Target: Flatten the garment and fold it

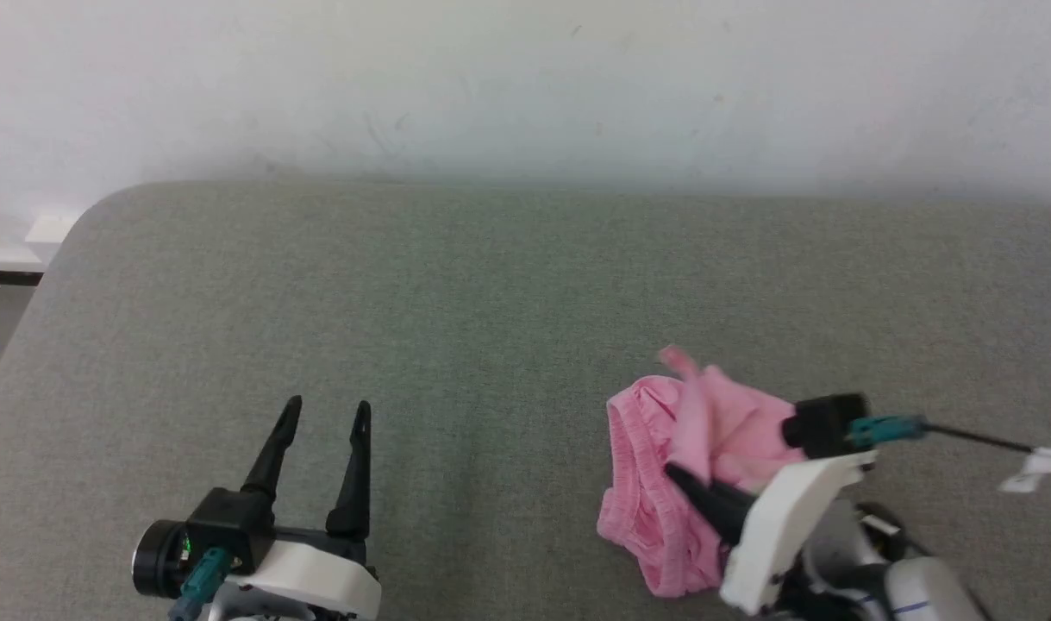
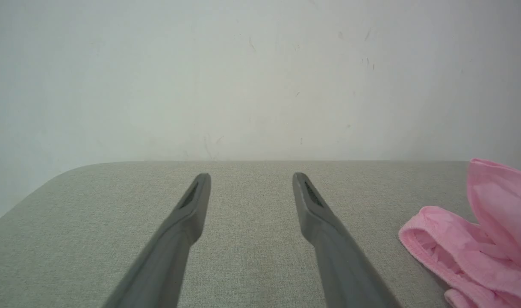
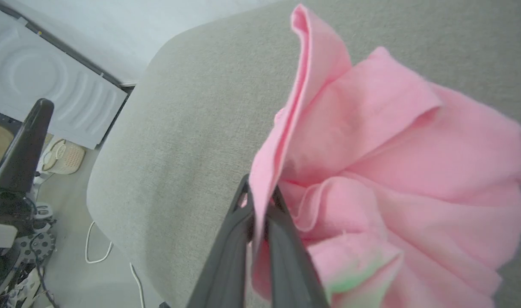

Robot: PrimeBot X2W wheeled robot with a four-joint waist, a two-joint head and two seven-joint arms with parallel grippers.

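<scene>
For the left gripper point(image 1: 328, 404): sits low at the near left over the grey surface point(image 1: 491, 285), wrist level, pointing straight away toward the white wall point(image 1: 525, 86). Fingers spread apart, gripping nothing, with bare grey between them in the left wrist view.

For the right gripper point(image 3: 260, 188): reaches in from the near right, white wrist canted, aiming away and toward the robot's left across the cloth. Fingers pressed together, clamped on a thin upright fold of the garment point(image 1: 646, 448). Seen edge-on in the right wrist view, rising past the tips as a tall flap.

As for the garment: lies bunched on the right part of the surface, well apart from the left gripper. Runs longest near-to-far in the head view, leaning slightly. Shows a gathered, ruffled edge along its left side, following that same line. Stands raised at the pinched flap, tip pointing away toward the wall, and slumps in loose wrinkled folds around it.

Past the surface's rounded corner in the right wrist view: a white panel point(image 3: 42, 85), a pale basket point(image 3: 66, 156) and a cable point(image 3: 93, 252) on the floor point(image 3: 72, 282).
</scene>
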